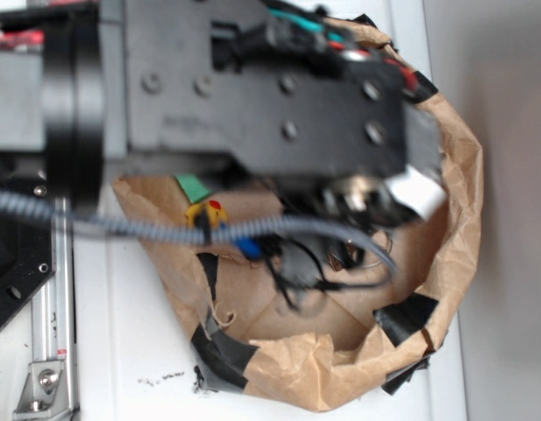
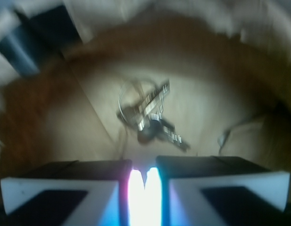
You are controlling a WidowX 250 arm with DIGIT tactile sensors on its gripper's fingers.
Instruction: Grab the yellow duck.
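While the gripper (image 2: 144,181) is hanging inside the brown paper bag (image 1: 459,202), the wrist view is showing its two white-edged pads nearly together, only a thin bright slit between them, nothing held. It is pointing at the silver keys (image 2: 147,117), not the target.

Yellow duck (image 1: 206,213) is sitting at the bag's far-left inner side in the exterior view, just below the green block (image 1: 194,187), partly crossed by the grey cable (image 1: 121,226). It is not appearing in the wrist view at all.

Judgement: the step in hand is repositioning. To do it well, the jaws need opening before any descent, and the wrist needs shifting off the keys toward the duck's side until the duck is centring between the pads. Duck looks small and rounded, so a centred squeeze matters or it could squirt out.

Room: the bag walls are standing up all round, crumpled, with black tape patches (image 1: 406,317) on the rim. Duck is lying near the left wall, so there is little space on that side; approaching from the bag's middle looks safer. Snagging the cable or dragging the keys is the risk.
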